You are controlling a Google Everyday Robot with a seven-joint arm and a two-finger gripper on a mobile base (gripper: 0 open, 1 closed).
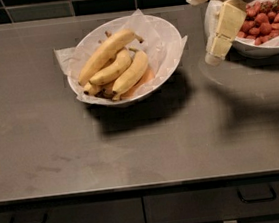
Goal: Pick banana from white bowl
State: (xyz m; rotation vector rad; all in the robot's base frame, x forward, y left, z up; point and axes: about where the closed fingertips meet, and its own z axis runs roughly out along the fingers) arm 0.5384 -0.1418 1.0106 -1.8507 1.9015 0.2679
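The white bowl (168,55), lined with crinkled white paper and showing an orange patch inside, stands on the grey counter left of centre. At least four yellow bananas lie in it. The banana (105,54) is the longest, fairly straight one, lying uppermost with its dark stem tip toward the upper right. Shorter curved bananas (125,75) lie beside it. My gripper (219,49) hangs at the upper right, to the right of the bowl and apart from it, its cream-coloured fingers pointing down-left above the counter.
A second paper-lined white bowl with red strawberries (265,18) stands at the right edge, behind the gripper. The grey counter (83,150) stretches to the front edge, with dark drawers below. Dark tiles run along the back.
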